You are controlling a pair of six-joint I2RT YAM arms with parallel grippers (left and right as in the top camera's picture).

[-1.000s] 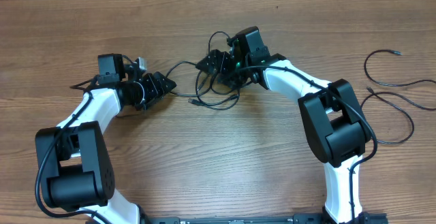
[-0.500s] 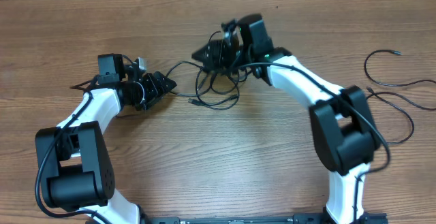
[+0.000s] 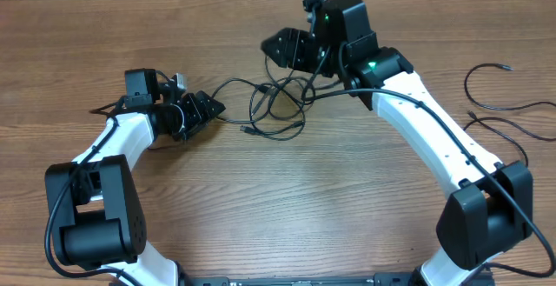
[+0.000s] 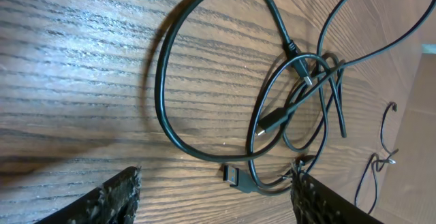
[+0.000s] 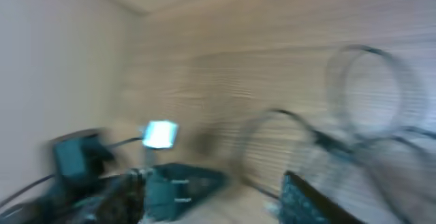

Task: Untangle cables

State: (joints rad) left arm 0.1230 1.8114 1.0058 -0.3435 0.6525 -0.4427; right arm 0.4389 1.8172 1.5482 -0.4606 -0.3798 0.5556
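Left tool (image 3: 211, 108) sits low on the bench (image 3: 304, 199), jaws wide, gripping nothing. Right tool (image 3: 280, 48) hovers over the cables (image 3: 276, 105) knotted between them, jaws open, holding nothing. Best play, I'd say: pinch the near plug end (image 4: 235, 175) and draw it out slowly.

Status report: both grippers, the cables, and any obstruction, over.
Left gripper open, low by a plug end. Right gripper above the knotted cables, jaws look apart, view blurred. Two loose cords far right. Nothing blocking.
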